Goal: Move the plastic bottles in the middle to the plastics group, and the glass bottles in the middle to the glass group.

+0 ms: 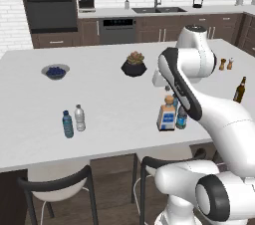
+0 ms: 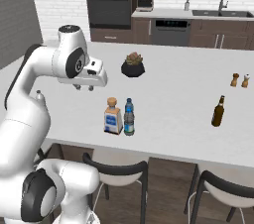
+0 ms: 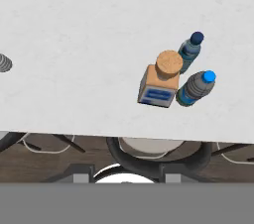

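Gripper (image 2: 83,87) hangs above the white island counter (image 1: 114,114), left of the middle cluster, well clear of the surface. Fingers too small and dark to judge the gap; can't tell if parted or closed. Nothing seen between them.

Middle cluster, near the front edge: cork-stoppered glass bottle (image 3: 159,80), square-shouldered, blue-and-white label, print unreadable. Two blue-capped plastic water bottles beside it: greyish one with blue label (image 3: 195,88) just beside its right side in the hand view, pale blue one (image 3: 189,49) behind, close to the cork. All three upright.

Plastics group (image 1: 73,121) well apart on the left of the counter: blue bottle with blue cap, whitish one with white cap, side by side.

Tall brown glass bottle (image 2: 218,111) stands alone at the right, yellowish label unreadable. Salt and pepper shakers (image 2: 239,80) behind it.

Dark pot with a succulent plant (image 1: 134,64) mid-counter; small bowl of blue items (image 1: 55,72) far left.
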